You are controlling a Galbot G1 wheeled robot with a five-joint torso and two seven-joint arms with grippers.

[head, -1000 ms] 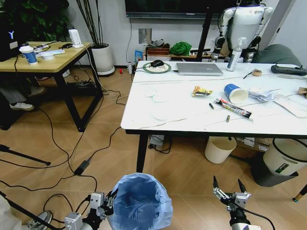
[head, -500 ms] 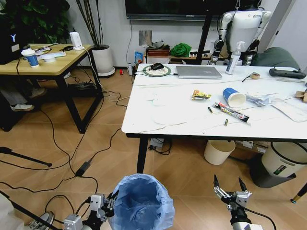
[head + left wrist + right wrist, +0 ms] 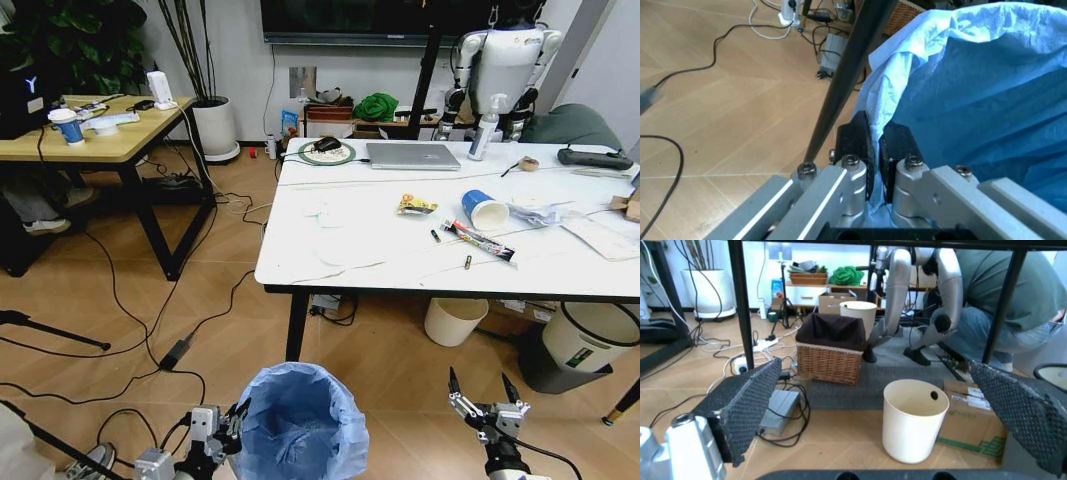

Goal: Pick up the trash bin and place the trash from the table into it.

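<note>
The trash bin (image 3: 300,425), lined with a ruffled light blue bag, hangs low in front of me, off the left of the white marble table (image 3: 370,245). My left gripper (image 3: 232,420) is shut on the bag's rim (image 3: 883,107), its black pads (image 3: 857,142) pinching the blue plastic. Trash lies on the table: a blue paper cup (image 3: 486,209) on its side, a yellow snack wrapper (image 3: 416,205), a red-and-white tube (image 3: 484,240), white wrappers (image 3: 545,213). Low on the right, my right gripper (image 3: 484,394) stands open and empty, its fingers (image 3: 743,405) spread wide.
A silver laptop (image 3: 413,155), a mouse and a spray bottle stand at the table's far side. Under the table are a cream bin (image 3: 455,320) (image 3: 912,417) and a black-rimmed white bin (image 3: 585,340). A wooden table (image 3: 95,135) stands left; cables cross the floor.
The whole head view has shifted: the table sits slightly lower and nearer, so the camera has moved. Both grippers and the bin hold their places relative to me.
</note>
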